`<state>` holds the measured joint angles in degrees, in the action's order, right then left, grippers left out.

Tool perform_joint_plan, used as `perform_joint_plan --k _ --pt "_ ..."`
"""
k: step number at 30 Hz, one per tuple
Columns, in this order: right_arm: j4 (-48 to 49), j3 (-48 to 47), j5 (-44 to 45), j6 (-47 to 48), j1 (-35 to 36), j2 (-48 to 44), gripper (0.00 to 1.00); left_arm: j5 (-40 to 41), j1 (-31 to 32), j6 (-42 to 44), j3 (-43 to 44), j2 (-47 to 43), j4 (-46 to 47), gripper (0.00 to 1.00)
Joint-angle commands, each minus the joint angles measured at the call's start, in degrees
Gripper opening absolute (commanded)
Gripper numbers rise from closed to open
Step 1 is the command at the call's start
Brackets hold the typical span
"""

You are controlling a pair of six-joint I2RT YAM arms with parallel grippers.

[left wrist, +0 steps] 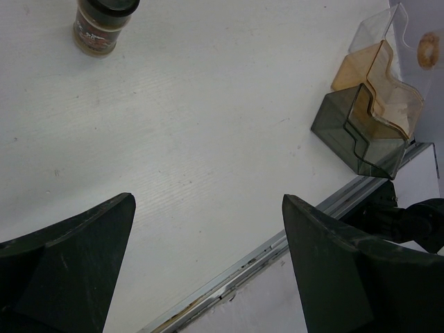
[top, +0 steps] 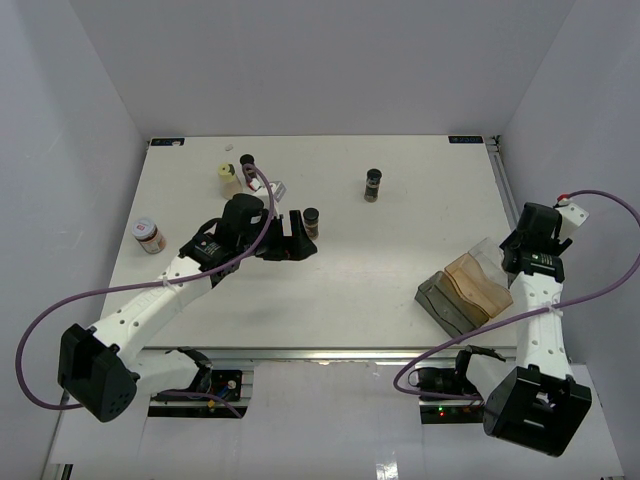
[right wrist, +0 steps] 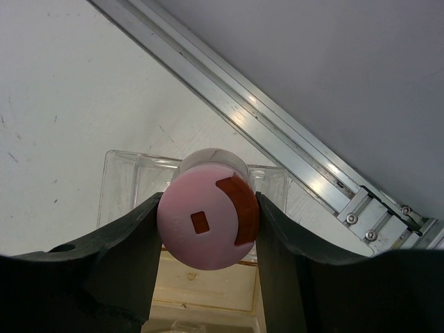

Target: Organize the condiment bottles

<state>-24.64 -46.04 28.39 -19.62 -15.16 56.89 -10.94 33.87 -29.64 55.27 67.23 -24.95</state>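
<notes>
Five loose jars to count from the top external camera, none in the stepped rack (top: 447, 301): a nearest dark jar (top: 312, 219) just beside the far finger of the left gripper (top: 300, 240), not between the fingers; a second dark jar (top: 374, 184) farther out, to its right; a third dark jar (top: 247, 160) and a pale-yellow-lidded jar (top: 227, 173) close together, off to its left; a loose pink-lidded jar (top: 148, 235) behind it, along the arm. Places the right gripper (top: 528, 250) over the rack's clear end; hides its fingers and load under the wrist.

From the left wrist: spread fully wide, holding nothing, only bare table (left wrist: 208, 139) between the fingers (left wrist: 69, 267). Puts what is probably the second dark jar (left wrist: 103, 24) ahead and left, cap cut by the frame edge, and the rack ahead and right, no jar seen in it.

From the right wrist: clamped narrowly on the held pink-lidded jar (right wrist: 208, 218), seen lid-on, body and label hidden. Directly beneath, the rack's clear tier (right wrist: 125, 180); touching it or hanging above, impossible to tell. Beyond the fingertips, an aluminium rail (right wrist: 277, 118).

Judging progress: barely begun, with the first jar about to go in and five left.
</notes>
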Motion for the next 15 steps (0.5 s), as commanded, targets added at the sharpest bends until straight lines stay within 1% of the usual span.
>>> perform_joint_plan --k 1,15 --pt "1.2 1.3 1.1 -2.2 -0.2 -2.8 0.08 -0.6 0.1 -0.7 0.6 -2.6 0.1 0.98" --pt "1.1 4.9 4.0 -4.6 -0.2 -3.2 0.08 -0.2 0.1 -0.5 0.4 -3.1 -0.2 0.98"
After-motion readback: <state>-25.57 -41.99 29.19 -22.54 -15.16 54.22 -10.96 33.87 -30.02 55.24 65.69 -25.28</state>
